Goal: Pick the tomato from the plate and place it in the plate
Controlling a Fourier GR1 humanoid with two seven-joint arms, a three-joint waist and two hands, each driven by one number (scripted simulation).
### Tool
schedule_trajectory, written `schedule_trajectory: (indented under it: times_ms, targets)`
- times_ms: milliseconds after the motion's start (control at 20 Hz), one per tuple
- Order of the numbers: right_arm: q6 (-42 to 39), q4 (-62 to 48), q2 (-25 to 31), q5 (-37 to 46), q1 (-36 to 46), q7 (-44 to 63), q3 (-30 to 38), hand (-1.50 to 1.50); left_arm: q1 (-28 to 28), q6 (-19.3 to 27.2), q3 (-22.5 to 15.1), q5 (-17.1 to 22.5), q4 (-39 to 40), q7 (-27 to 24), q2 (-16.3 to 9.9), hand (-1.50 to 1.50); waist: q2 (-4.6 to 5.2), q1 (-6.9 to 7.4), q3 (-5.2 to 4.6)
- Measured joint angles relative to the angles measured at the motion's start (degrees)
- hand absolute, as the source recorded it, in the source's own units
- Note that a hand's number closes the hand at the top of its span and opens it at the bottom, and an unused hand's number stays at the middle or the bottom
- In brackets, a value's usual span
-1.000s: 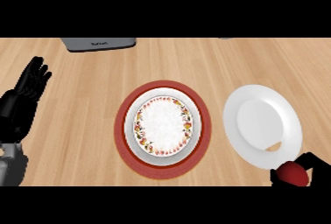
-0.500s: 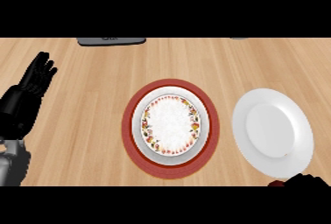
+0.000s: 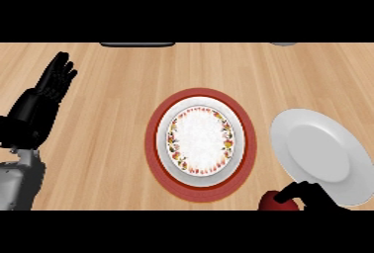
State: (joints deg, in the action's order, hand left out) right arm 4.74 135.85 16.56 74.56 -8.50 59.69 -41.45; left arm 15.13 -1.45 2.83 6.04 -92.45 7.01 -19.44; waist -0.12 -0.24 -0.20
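A red tomato (image 3: pixel 270 200) shows at the view's lower edge, right of centre, with my right hand (image 3: pixel 305 191) curled round it; most of the hand is cut off by the edge. Just above and right of it lies a plain white plate (image 3: pixel 321 154). In the middle of the counter a white plate with a flowered rim (image 3: pixel 199 140) rests on a larger red plate (image 3: pixel 157 148). My left hand (image 3: pixel 42 106) stands open at the far left, fingers up, resting.
A dark flat object (image 3: pixel 137 44) lies at the counter's far edge, left of centre. A small grey thing (image 3: pixel 283 43) peeks in at the far edge on the right. Bare wooden counter (image 3: pixel 110 99) stretches between my left hand and the red plate.
The view has shifted, so the plates sit further right, and the plain white one lower. My right hand with the tomato dipped nearly out of view, then came back into sight at the lower edge.
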Motion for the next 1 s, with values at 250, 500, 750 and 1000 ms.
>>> schedule_trajectory:
  times_ms: [250,500,750,1000]
  targets:
    - [-4.76,-6.76,-10.99,0.51,12.87,2.06,0.44,1.50,-0.14,-0.30,-0.14,-0.36,-0.91,0.18,0.42,0.00,0.16,0.84,0.06]
    - [-4.08,-18.80,-14.65,-4.81,24.21,2.97,5.24,1.50,0.63,-0.16,-0.48,-1.12,0.08,-0.43,1.37,0.00,0.33,1.19,0.12]
    - [-1.62,-32.56,-15.77,-8.39,32.81,2.50,10.28,1.50,1.07,-0.38,-0.07,-1.55,1.12,-1.27,1.63,0.00,0.40,1.35,0.15]
    - [2.31,-46.15,-16.16,-11.87,38.56,1.05,12.36,1.50,1.27,-1.35,0.59,-1.26,1.62,-1.62,1.55,0.00,0.39,1.38,0.18]
